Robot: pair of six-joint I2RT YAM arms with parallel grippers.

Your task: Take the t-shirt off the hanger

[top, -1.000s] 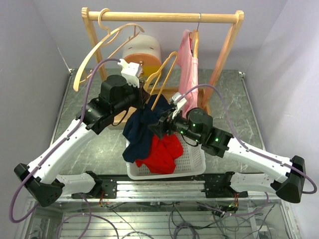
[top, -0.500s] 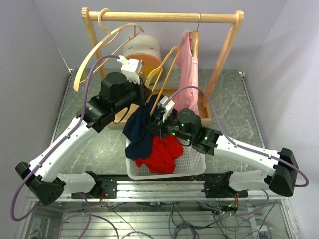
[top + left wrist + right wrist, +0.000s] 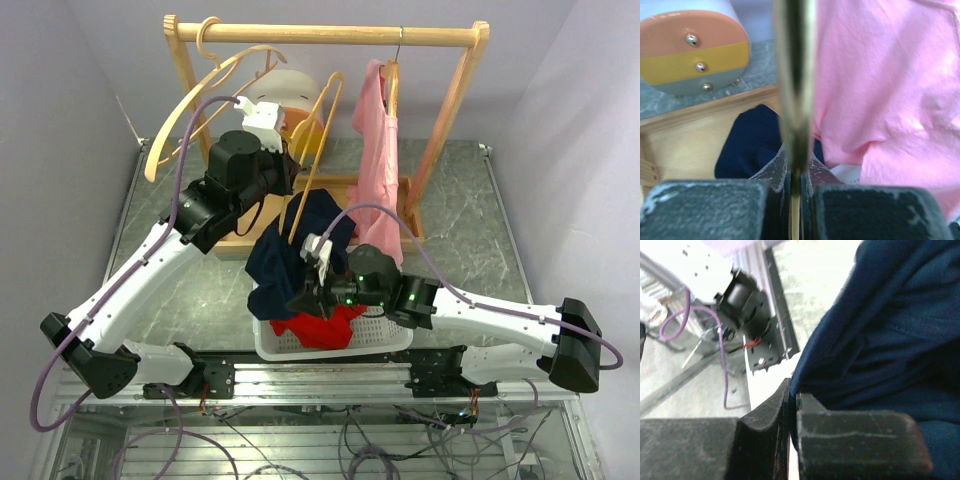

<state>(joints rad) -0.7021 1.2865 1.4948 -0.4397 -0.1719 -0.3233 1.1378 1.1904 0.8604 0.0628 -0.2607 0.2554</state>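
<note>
A navy t-shirt point(image 3: 290, 255) hangs in a bunch from the lower end of a wooden hanger point(image 3: 318, 140), just above the white basket point(image 3: 385, 325). My left gripper point(image 3: 290, 178) is shut on that hanger's arm and holds it tilted upright; in the left wrist view the hanger point(image 3: 795, 75) runs straight up from between the fingers point(image 3: 796, 180). My right gripper point(image 3: 300, 300) is shut on the navy t-shirt's lower edge at the basket's near left. Navy cloth point(image 3: 890, 340) is pinched between the right gripper's point(image 3: 792, 400) jaws in the right wrist view.
A wooden rack point(image 3: 330, 35) stands at the back with a pink t-shirt point(image 3: 375, 140) hung on its right and an empty hanger point(image 3: 190, 105) on its left. A red garment point(image 3: 315, 328) lies in the basket. A round orange-and-white object point(image 3: 290, 95) sits behind.
My right gripper has closed on the navy t-shirt and pulled down and to the left toward the table's near edge. My left gripper has raised the hanger back toward the rack.
</note>
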